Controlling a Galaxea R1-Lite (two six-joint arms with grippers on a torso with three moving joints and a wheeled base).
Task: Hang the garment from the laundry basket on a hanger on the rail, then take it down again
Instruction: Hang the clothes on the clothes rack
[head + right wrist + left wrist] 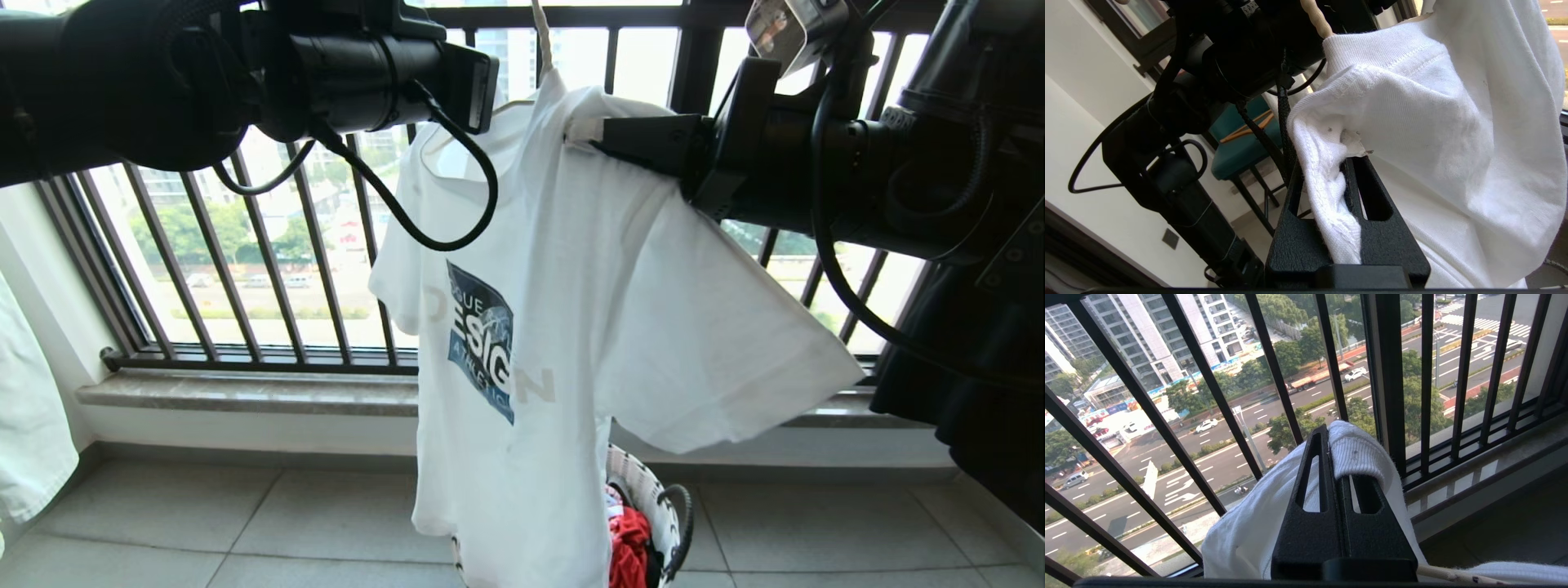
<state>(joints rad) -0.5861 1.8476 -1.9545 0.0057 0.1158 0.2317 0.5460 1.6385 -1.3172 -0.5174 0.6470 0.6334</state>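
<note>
The T-shirt (571,327) hangs in mid-air in front of the barred window (269,245), its chest graphic (482,351) facing the head camera. Its collar sits around the neck of the cream hanger (541,37), whose twisted stem rises out of the top of the frame. The hem drops in front of the basket (653,506), which stands on the tiled floor (245,523) directly below and is partly hidden by the cloth. A red garment (629,547) lies inside the basket.

The right gripper (584,131) reaches in from the right at shoulder height. Its fingers (1372,204) are clamped narrow on a bunched fold at the T-shirt's shoulder, with cloth squeezed between them. The right sleeve spreads out below this arm.

The left gripper (1333,441) is closed tight. A rolled edge of the white cloth is draped over its tip and pinched there. In the head view the left arm crosses the upper left and blocks the sight of its own fingers and of the shirt's left shoulder.

A stone sill (245,392) runs under the window. Another white cloth (28,425) hangs at the far left edge. In the right wrist view a teal chair (1241,151) stands behind the left arm.
</note>
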